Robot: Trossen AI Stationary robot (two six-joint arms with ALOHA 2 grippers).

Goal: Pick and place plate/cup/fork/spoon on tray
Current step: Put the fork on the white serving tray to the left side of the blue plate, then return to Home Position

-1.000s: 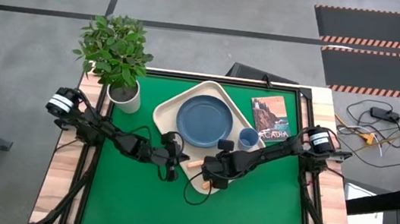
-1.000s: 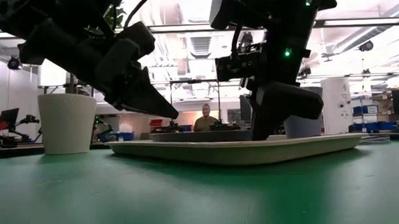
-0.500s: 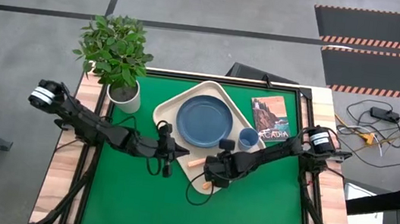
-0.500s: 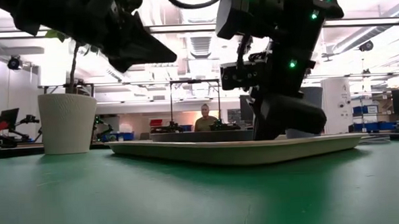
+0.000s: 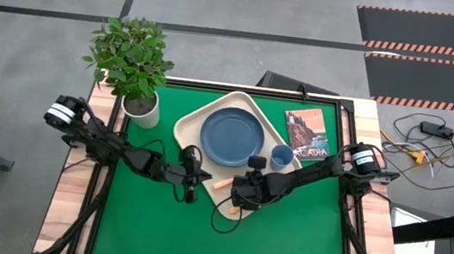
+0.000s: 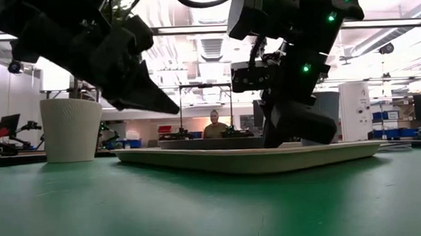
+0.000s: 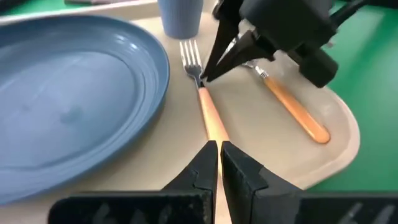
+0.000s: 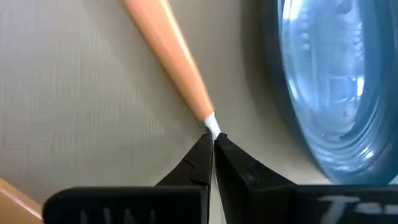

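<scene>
The right tool [image 7: 208, 73] is closed, tips at the neck of the fork [image 7: 202, 93], which lies on the tray [image 7: 329, 140] beside the plate [image 7: 68, 93]. The left tool [image 7: 219, 163] hovers closed, holding nothing. The right arm should lift straight up, avoiding dragging the fork against the spoon [image 7: 289, 106].

Two dark arms reaching in from opposite table edges, elbows low, wrists nearly meeting at the middle. Left gripper [image 5: 192, 177] hanging well above the table surface, tilted downward, fingers [image 7: 205, 163] pressed together with only a thin slit between them. Right gripper [image 5: 238, 199] pitched down steeply, its fingers [image 8: 202, 159] closed to a point with tips touching. Green status lights glowing on the right wrist in the low view.
</scene>
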